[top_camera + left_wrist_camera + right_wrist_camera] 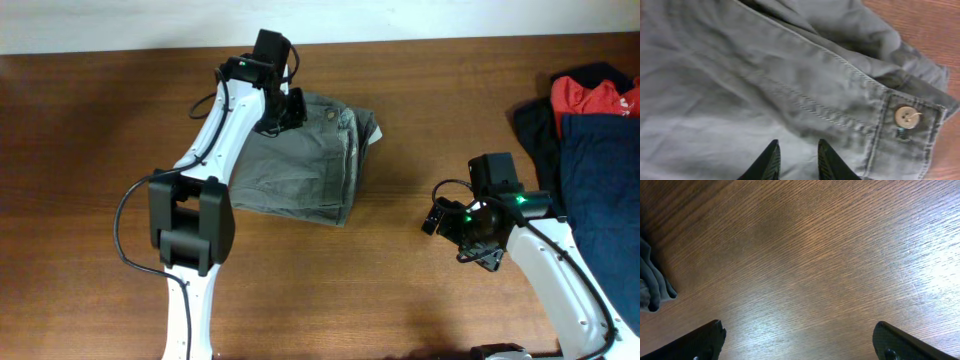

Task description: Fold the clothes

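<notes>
The grey-olive shorts [300, 165] lie folded in a rough rectangle at the middle back of the wooden table. My left gripper [281, 112] hovers over their back edge near the waistband. In the left wrist view its fingers [797, 146] are a little apart above flat fabric [740, 90], with nothing between them, and the small button [907, 117] sits to the right. My right gripper [436, 216] is wide open over bare wood, to the right of the shorts. In the right wrist view its fingers [797, 330] frame only table, with a corner of the shorts [651, 285] at the left edge.
A pile of other clothes sits at the right edge of the table [100, 120]: a navy blue garment [600, 190], a red one [590, 95] and a dark one [535, 125]. The left arm reaches across the shorts' left side.
</notes>
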`<state>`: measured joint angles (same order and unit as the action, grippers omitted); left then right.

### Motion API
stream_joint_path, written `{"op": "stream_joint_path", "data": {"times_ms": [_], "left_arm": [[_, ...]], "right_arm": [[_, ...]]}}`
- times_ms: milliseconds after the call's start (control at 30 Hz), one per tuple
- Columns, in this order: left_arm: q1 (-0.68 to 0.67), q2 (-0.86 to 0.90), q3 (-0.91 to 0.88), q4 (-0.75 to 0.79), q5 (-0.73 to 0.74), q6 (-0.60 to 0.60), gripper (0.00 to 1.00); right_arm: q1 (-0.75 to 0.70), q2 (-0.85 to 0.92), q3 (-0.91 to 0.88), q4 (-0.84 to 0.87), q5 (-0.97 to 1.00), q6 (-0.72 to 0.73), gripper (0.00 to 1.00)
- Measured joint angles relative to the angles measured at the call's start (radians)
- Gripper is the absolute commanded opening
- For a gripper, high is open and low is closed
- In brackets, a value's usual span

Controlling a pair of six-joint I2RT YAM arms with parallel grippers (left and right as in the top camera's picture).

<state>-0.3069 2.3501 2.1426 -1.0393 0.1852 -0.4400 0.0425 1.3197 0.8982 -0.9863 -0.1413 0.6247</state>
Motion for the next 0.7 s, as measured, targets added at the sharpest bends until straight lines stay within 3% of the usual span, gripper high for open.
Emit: {"op": "stream_joint_path", "data": {"times_ms": [333,700], "left_arm": [[-0.047,0.013,0.000,0.003,0.019,-0.044,0.15],[0.018,0.048,0.000,-0.048,-0.002,-0.058,0.05]], "right_arm": [[0.000,0.000,0.000,0.000,0.000,0.000,0.99],[0.000,0.000,0.000,0.000,0.000,0.001,0.99]]}}
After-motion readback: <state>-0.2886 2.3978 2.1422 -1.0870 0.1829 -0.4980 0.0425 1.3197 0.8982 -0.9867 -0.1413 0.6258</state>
